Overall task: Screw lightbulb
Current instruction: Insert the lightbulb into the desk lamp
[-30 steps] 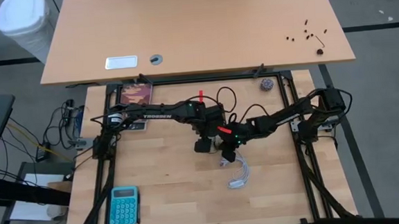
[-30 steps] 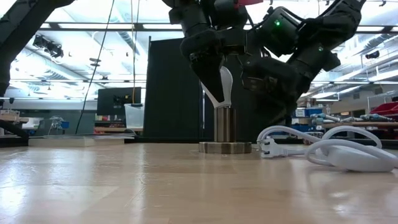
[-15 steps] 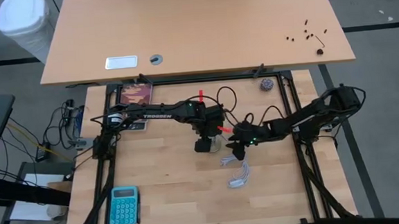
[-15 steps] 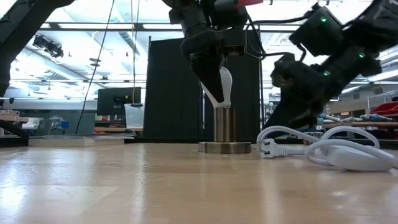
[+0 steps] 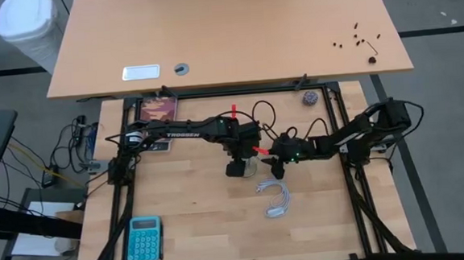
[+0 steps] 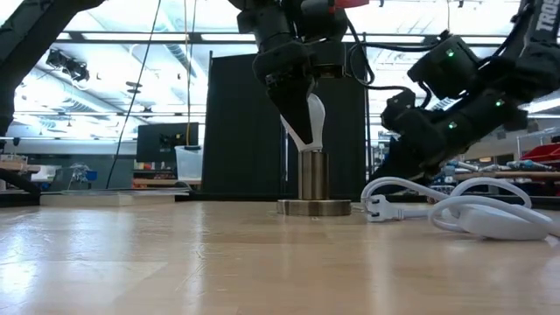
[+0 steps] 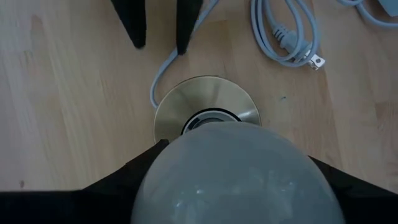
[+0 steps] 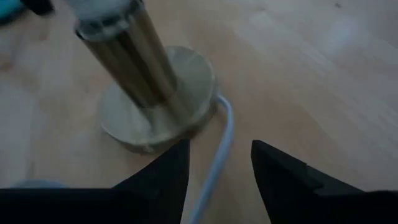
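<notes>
From above, the left gripper [image 5: 236,167] hangs over the socket, the right gripper [image 5: 276,170] just beside it. At table height, the left fingers clamp the lightbulb [image 6: 315,118] upright atop the socket [image 6: 313,184], aligned for threading. The right wrist view shows its fingers [image 8: 163,174] parted, empty, near the socket's base [image 8: 163,115], likely to steady it.

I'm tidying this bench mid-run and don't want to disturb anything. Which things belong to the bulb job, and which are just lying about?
In use:
lightbulb, gripped by the left gripper
socket and its white cord
right gripper, open beside the socket

Lying about:
teal calculator
small ball
book
</notes>
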{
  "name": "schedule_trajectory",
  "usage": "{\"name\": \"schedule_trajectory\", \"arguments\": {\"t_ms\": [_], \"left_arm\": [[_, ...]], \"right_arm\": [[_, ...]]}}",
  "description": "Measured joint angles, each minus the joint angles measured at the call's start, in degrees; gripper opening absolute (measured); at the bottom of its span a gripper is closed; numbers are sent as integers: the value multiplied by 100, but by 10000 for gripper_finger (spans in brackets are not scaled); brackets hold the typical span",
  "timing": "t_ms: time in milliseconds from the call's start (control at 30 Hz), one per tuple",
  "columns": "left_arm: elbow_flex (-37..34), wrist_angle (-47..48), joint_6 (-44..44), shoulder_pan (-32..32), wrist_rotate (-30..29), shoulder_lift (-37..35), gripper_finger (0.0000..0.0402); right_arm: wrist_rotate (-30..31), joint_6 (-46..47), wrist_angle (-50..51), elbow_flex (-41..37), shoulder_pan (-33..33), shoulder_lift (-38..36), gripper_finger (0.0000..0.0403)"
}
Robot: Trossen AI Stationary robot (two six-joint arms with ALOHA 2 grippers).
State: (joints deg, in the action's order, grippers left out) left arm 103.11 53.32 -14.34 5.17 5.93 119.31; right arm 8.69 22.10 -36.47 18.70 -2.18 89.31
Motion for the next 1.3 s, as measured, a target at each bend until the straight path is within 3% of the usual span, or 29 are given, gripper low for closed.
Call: {"name": "schedule_trajectory", "arguments": {"t_ms": [200, 367, 600, 733, 900, 1300], "left_arm": [[0, -3, 21, -2, 2, 0, 260], [9, -13, 19, -2, 2, 0, 260], [82, 40, 19, 3, -55, 2, 260], [83, -2, 18, 7, -74, 7, 260], [81, 13, 68, 7, -70, 7, 260], [81, 25, 262, 13, -114, 7, 260]], "right_arm": [[-109, -99, -762, 20, -159, 513, 183], [-374, -427, -762, 251, -199, 971, 181], [-260, -454, -850, 457, -198, 1417, 166], [-200, -480, -804, 374, -137, 1354, 121], [-204, -347, -510, 341, -110, 1199, 20], [-868, 182, 701, 538, 273, 307, 2]]}}
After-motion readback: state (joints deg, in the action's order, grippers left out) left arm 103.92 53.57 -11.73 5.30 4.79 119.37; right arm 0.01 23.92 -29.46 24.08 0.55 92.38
